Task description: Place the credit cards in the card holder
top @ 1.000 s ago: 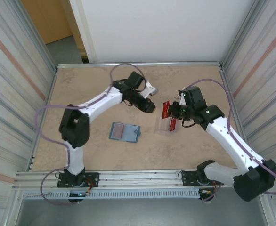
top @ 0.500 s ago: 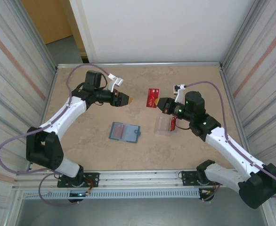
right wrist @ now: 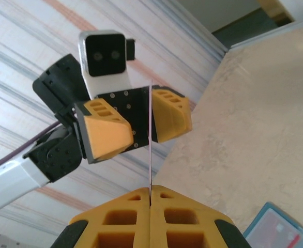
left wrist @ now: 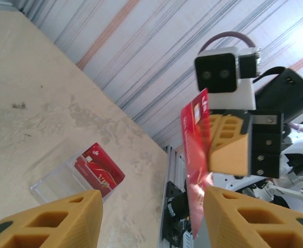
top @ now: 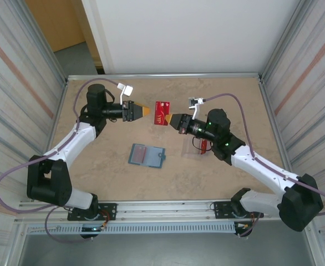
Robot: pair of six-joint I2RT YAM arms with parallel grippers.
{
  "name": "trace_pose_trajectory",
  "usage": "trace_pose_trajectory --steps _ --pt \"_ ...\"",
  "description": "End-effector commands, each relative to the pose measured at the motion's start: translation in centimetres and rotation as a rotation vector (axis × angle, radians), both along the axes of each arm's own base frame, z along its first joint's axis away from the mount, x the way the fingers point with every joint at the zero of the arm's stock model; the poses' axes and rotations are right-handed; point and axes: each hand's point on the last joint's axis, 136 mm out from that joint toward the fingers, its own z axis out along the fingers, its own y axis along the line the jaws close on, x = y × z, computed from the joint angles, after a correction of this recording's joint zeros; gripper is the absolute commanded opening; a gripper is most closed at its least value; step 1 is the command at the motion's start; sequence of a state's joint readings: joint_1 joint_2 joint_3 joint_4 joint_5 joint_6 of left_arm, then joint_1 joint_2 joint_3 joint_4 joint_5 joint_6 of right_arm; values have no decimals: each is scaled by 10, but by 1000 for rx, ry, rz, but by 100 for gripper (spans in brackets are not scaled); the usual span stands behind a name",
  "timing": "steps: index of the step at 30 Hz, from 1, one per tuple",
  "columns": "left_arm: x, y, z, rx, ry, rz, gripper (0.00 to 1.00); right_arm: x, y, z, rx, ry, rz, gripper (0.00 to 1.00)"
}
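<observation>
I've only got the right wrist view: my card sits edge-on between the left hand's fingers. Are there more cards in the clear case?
Observer: Yes. The left wrist view shows red cards lying in the clear case.
Operator: Where's the card holder?
Observer: In the top view, the card holder lies flat on the table, nearer the arm bases than the held card.
Operator: And where are the hands?
Observer: The left hand and right hand point tip to tip over the far half of the table.
</observation>
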State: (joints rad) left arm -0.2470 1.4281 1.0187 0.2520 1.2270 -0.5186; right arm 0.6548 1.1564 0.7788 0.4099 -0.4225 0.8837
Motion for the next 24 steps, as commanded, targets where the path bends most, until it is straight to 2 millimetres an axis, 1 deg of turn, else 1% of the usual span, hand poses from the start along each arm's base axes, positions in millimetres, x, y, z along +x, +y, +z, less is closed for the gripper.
trace_pose_trajectory --steps 1,7,10,14,18,19,20,22,24 --pt "-19 -5 24 -40 -65 -81 53 -8 13 25 50 -67 61 0" --pt "-25 -10 19 -38 -54 -121 42 -7 15 27 60 -79 69 0" --pt "-30 -14 16 -35 -61 -148 34 -5 14 26 56 -79 56 0" --pt "-31 -15 15 -33 -47 -162 14 -4 18 25 55 -75 75 0" --pt "-31 -15 12 -27 -55 -167 0 -2 19 20 50 -60 75 0" --pt "-32 -15 12 -24 -57 -170 0 -2 19 21 54 -59 84 3" --pt "-32 -15 11 -20 -56 -171 0 -4 19 21 55 -57 101 9" --pt "-32 -14 9 -16 -59 -172 0 -7 17 20 49 -56 129 18" --pt "-34 -14 9 -18 -67 -183 0 -8 13 19 39 -53 144 24"
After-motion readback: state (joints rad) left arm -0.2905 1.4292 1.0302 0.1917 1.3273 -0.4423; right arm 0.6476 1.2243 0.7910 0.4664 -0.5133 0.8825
